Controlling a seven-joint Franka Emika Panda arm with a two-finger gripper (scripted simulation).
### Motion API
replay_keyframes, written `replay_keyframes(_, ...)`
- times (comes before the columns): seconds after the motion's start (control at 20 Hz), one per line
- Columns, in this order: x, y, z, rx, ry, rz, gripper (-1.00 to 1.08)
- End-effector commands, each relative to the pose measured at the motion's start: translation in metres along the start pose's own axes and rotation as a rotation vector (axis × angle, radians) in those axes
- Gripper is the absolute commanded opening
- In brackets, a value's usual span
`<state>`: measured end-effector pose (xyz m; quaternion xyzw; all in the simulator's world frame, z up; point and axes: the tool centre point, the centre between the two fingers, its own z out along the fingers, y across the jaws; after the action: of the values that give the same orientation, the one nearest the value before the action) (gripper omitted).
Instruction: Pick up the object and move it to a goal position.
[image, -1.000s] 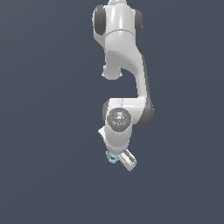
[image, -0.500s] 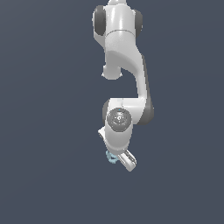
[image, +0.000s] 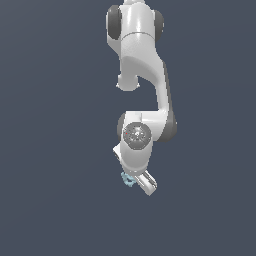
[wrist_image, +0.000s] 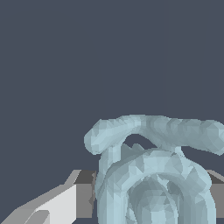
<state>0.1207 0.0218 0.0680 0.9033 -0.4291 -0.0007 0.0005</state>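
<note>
The pale blue object (image: 128, 179) is pinched in the gripper (image: 134, 182), low in the exterior frame, just right of centre, beneath the arm (image: 142, 75).

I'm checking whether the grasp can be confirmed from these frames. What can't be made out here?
- Gripper jaws: in the exterior view the wrist covers them; open or shut is unclear.
- Pale blue gear piece: too small in the exterior view; only an edge peeks out.
- Same piece in the wrist view: cut off by the frame edge.
- Contact with the finger: unclear.

White arm (image: 142, 75) folded downward, tool (image: 136, 181) lowest, jaw state hidden
</note>
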Motion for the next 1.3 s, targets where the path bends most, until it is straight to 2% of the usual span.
replay_keyframes(0.0, -0.003, -0.003, -0.008, 0.002, 0.001, -0.001, -1.00)
replay_keyframes(0.3, -0.017, -0.013, -0.048, 0.002, 0.001, -0.001, -1.00)
replay_keyframes(0.95, -0.057, -0.046, -0.170, 0.001, 0.001, 0.000, -1.00)
replay_keyframes(1.25, -0.068, -0.058, -0.204, 0.001, 0.001, 0.000, -1.00)
